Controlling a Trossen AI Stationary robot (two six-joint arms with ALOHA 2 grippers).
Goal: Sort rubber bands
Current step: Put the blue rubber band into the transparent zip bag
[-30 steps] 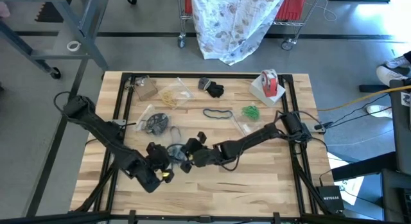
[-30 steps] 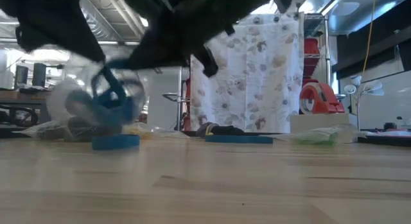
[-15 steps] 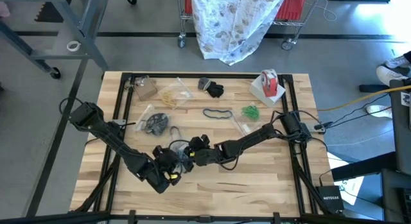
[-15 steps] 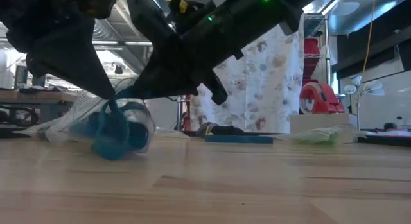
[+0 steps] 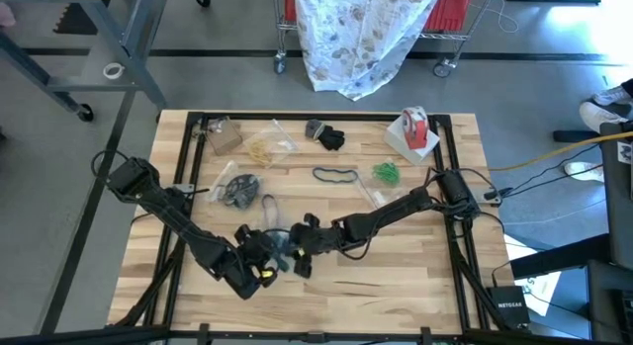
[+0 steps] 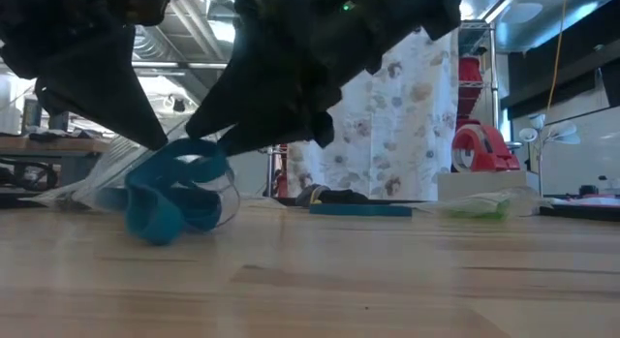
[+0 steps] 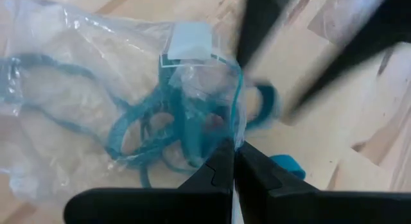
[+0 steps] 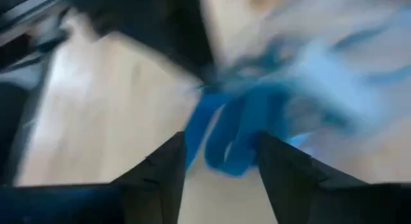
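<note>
The left gripper [image 7: 232, 161] has its jaws pressed together on the edge of a clear plastic bag [image 7: 77, 102], while the right gripper [image 8: 219, 161] has its jaws spread, with a clump of blue rubber bands [image 8: 237, 131] lying just ahead of the gap between them.

In the left wrist view, several teal rubber bands [image 7: 157, 131] sit tangled inside the bag, right in front of the pinching fingertips; one loop [image 7: 264, 105] hangs out past the bag's mouth, and one flat teal piece [image 7: 288, 165] lies on the wood beside the fingers.

In the low view, left of centre, the teal bunch [image 6: 174, 195] rests on the table under both dark arms.

In the high view, the two grippers meet in the lower middle of the frame, the left gripper [image 5: 269, 258] just beside the right gripper [image 5: 300, 256].

Farther up the table [image 5: 396, 286] lie one dark blue band [image 5: 336, 174] at centre, one green pile [image 5: 387, 172] to its right, one black pile [image 5: 329, 138], one tan pile in a bag [image 5: 262, 147], and one bag of dark bands [image 5: 240, 191] at left.

One red-and-white tape roll [image 5: 414, 127] stands in the upper right.
</note>
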